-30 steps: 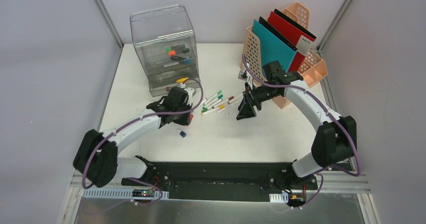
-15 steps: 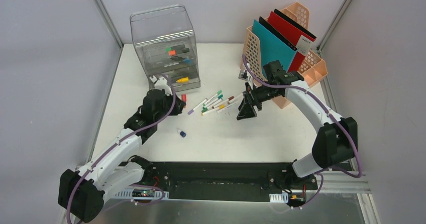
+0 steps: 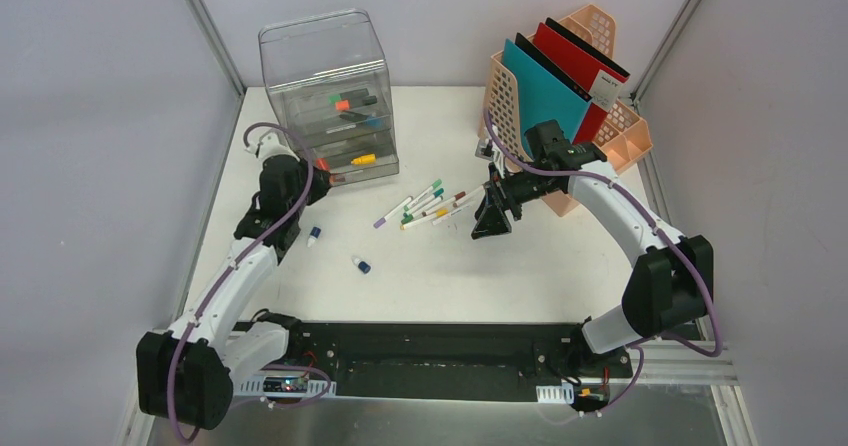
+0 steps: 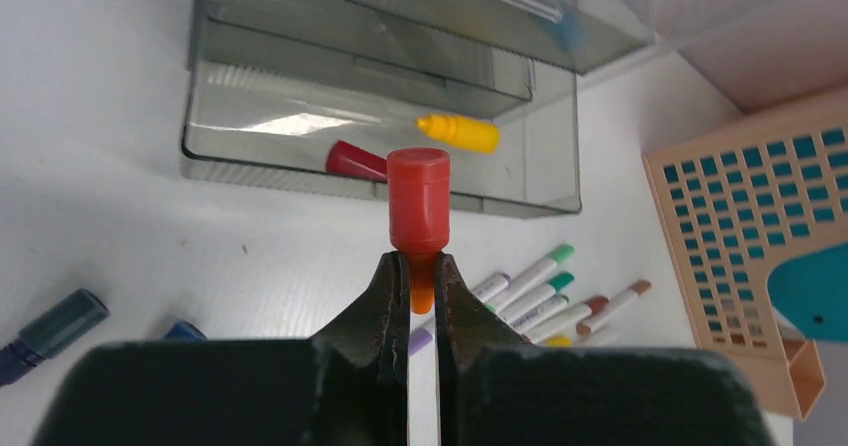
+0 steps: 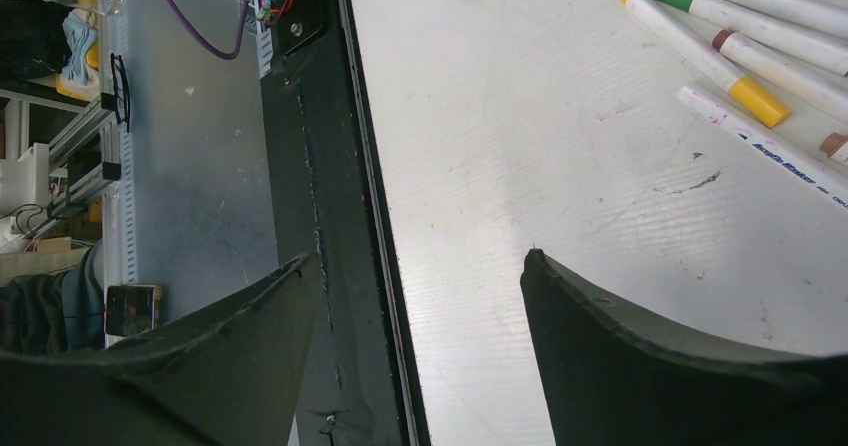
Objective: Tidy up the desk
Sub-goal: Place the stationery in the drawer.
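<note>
Our left tool (image 4: 412, 266) was pressed tight on a red marker (image 4: 418, 198). It pinched the thin orange end, and the fat red cap stuck out past the tips. Under the tool lay the bench (image 4: 120, 226), white and flat, reaching out on every side.

We think the bench is hard, heavy and smooth. It will not budge, and there is no place to grab it. We would take hold of the little things on it. Round markers may roll or slide there, so a grip across the middle seems best.

Just ahead of the tool stood the clear drawer box (image 4: 300, 171) with a yellow marker (image 4: 458, 133) inside. To the tool's right lay loose markers (image 4: 530, 269), and further right the peach basket (image 4: 745, 226). Our right tool (image 5: 420, 256) was spread wide and held nothing, with the bench under it too.

We could not see how much of the red marker sat between the fingers. The drawer box was cut off at the top, and shine hid parts inside. The loose markers beyond the right tool ran off the edge.
</note>
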`<action>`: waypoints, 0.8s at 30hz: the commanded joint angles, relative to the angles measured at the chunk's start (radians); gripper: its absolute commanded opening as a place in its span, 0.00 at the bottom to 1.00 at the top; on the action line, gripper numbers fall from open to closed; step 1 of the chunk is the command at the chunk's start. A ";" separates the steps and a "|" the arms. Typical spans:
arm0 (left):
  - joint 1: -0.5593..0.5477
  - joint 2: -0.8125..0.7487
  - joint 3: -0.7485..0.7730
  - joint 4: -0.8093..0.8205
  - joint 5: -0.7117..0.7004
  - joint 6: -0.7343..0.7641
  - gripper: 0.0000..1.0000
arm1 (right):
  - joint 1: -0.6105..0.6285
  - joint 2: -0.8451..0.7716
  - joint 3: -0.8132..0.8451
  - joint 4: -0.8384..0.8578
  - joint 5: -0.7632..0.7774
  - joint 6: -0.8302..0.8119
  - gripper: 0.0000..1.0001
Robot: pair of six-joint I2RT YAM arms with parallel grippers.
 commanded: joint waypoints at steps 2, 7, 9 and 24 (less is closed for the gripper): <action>0.104 0.068 0.046 0.097 0.000 -0.167 0.00 | 0.006 -0.044 0.036 0.007 -0.025 -0.023 0.76; 0.128 0.197 0.078 0.190 -0.013 -0.264 0.00 | 0.006 -0.044 0.034 0.008 -0.025 -0.021 0.76; 0.132 0.253 0.115 0.186 -0.023 -0.278 0.11 | 0.005 -0.046 0.034 0.009 -0.026 -0.020 0.76; 0.145 0.161 0.076 0.176 0.142 -0.155 0.55 | 0.005 -0.056 0.033 0.008 -0.015 -0.024 0.77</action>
